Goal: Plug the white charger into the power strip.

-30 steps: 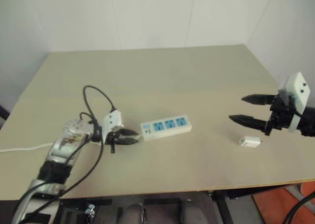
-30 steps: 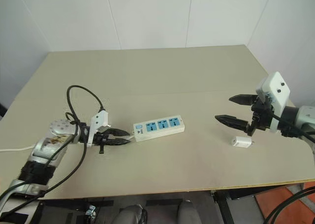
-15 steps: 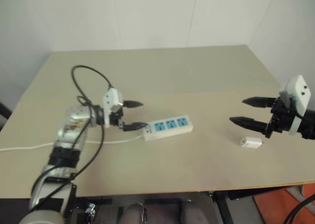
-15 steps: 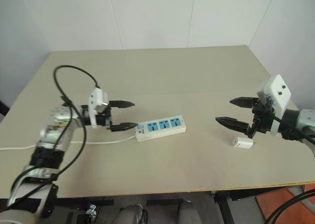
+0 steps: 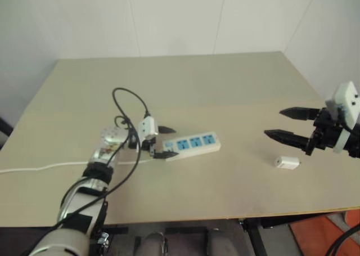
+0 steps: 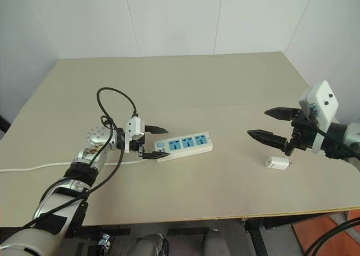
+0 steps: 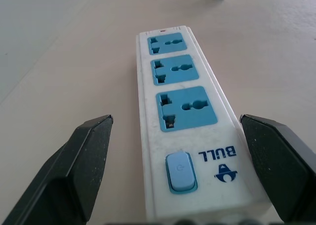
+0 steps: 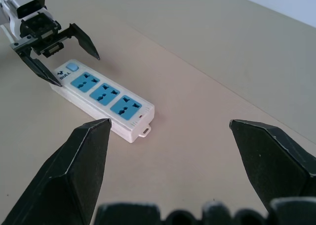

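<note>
The power strip (image 5: 194, 143) lies flat mid-table, a white bar with three blue socket faces and its switch end toward my left arm. My left gripper (image 5: 169, 142) is open, one finger on each side of that switch end, with a gap to the strip (image 7: 182, 106) on the far side only. The white charger (image 5: 287, 162) lies on the table at the right, apart from the strip. My right gripper (image 5: 274, 123) hovers open just above and behind the charger, holding nothing and pointing toward the strip (image 8: 101, 94).
The strip's thin white cord (image 5: 34, 167) runs along the tabletop (image 5: 185, 81) to its left edge. A black cable (image 5: 126, 95) loops above my left wrist. White walls stand behind the table, and its front edge is close to me.
My left gripper has opened wide and moved right, from short of the strip to straddling its switch end. The right gripper and the charger have stayed put.
</note>
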